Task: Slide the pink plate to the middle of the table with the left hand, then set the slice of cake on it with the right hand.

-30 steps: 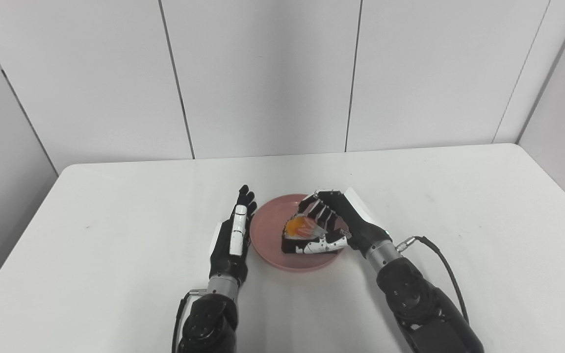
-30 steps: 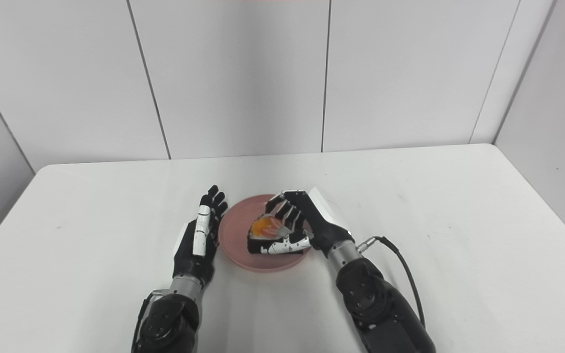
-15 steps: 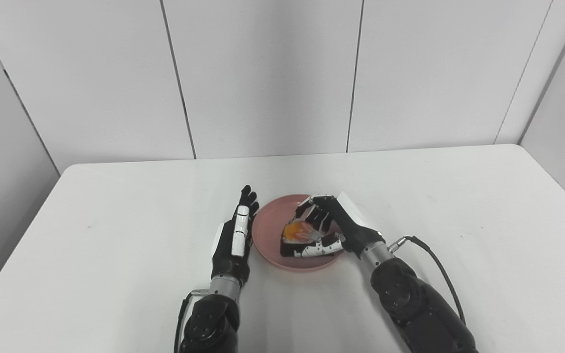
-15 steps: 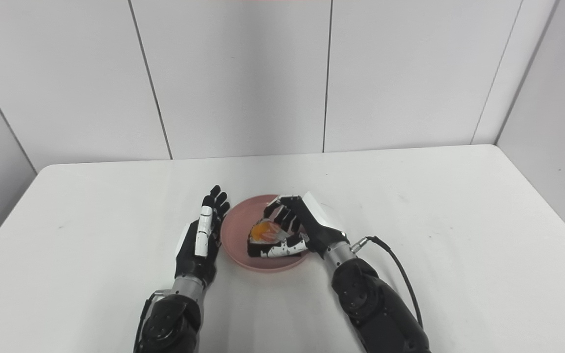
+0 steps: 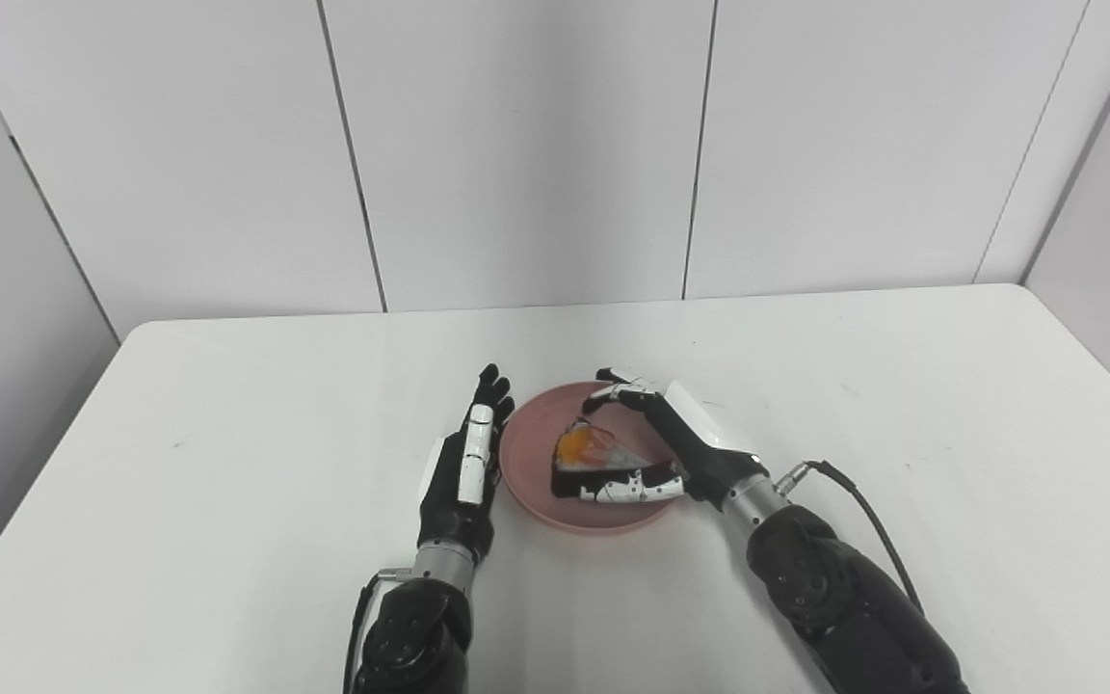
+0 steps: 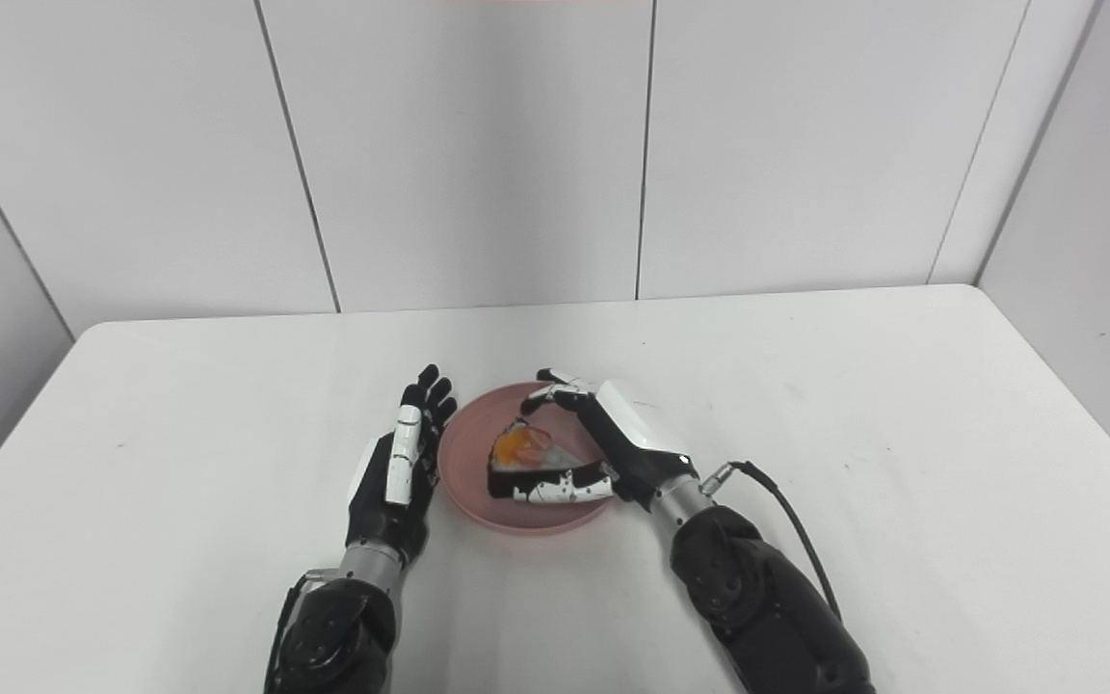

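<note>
Left eye view and right eye view alike showed the white table (image 5: 227, 434) as the largest thing, with the pink plate (image 5: 528, 453) lying near its middle, toward the near edge. From that position the first step, the sliding of the plate by the left hand, was judged to be done. The slice of cake (image 5: 592, 455) was seen resting on the plate, its dark side and orange top facing the cameras, so the placing was judged to be all but complete. The right hand (image 5: 671, 443) was found spread around the slice, fingers arched over the far side and the thumb lying along the near dark edge; the fingers appeared lifted clear of the top, though whether the thumb touched the cake could not be told. The grasp was therefore read as let go, with nothing carried. The left hand (image 5: 463, 463) was seen flat and unclenched just beside the plate's left rim, fingers straight and pointing away, holding nothing; contact with the rim could not be made out. What was judged left was only the withdrawal of the right hand from the plate without the slice being dragged or tipped.
</note>
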